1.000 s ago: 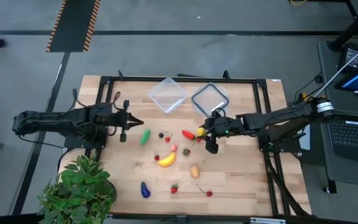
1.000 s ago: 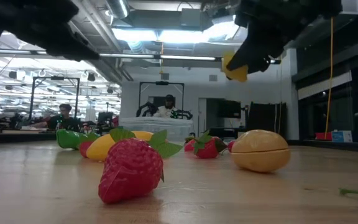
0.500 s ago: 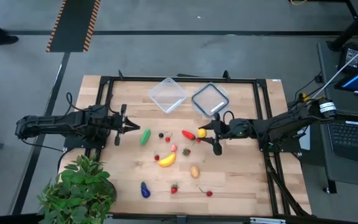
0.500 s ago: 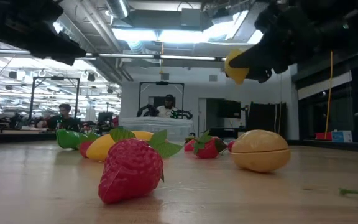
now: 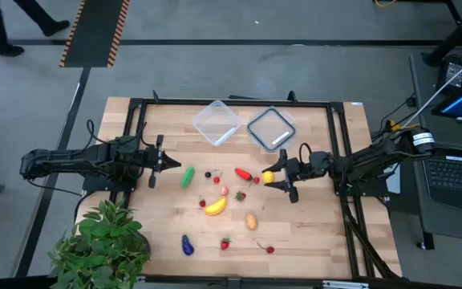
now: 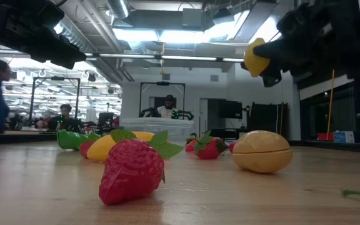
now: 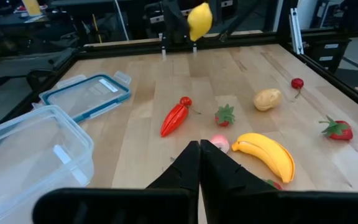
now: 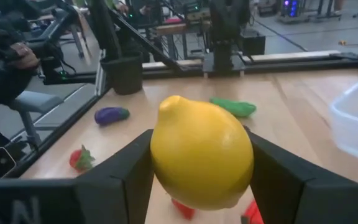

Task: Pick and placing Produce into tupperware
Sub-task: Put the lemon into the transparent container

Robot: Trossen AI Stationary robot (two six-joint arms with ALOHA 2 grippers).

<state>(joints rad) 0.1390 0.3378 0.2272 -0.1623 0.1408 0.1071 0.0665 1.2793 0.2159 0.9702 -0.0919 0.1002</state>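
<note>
My right gripper (image 5: 270,178) hangs over the table's right half, shut on a yellow toy lemon (image 8: 201,155), which also shows high in the low view (image 6: 255,56). My left gripper (image 5: 160,160) waits shut over the left side, near the green cucumber (image 5: 187,177). The clear tupperware tub (image 5: 216,122) stands on its base near the far edge, beside its flat lid (image 5: 271,128). A red pepper (image 5: 243,173), banana (image 5: 215,206), potato (image 5: 251,221), eggplant (image 5: 187,245), strawberries and small cherries lie on the wood. My right gripper pinches the lemon across its middle (image 8: 166,168), one finger (image 8: 129,180) on each side. The fingers come in about level, pointing toward the table's left edge. The lemon is lifted clear of the table, its pointed tip (image 8: 169,102) upward in the wrist view.
A potted green plant (image 5: 103,241) stands at the table's near left corner. A black frame (image 5: 231,102) runs around the tabletop. A laptop (image 5: 451,172) sits to the right of the table. People stand in the room beyond.
My right gripper has drawn back toward the table's right edge, carrying the lemon with it. The lemon stays pinched between the fingers. The produce on the table has not moved.
</note>
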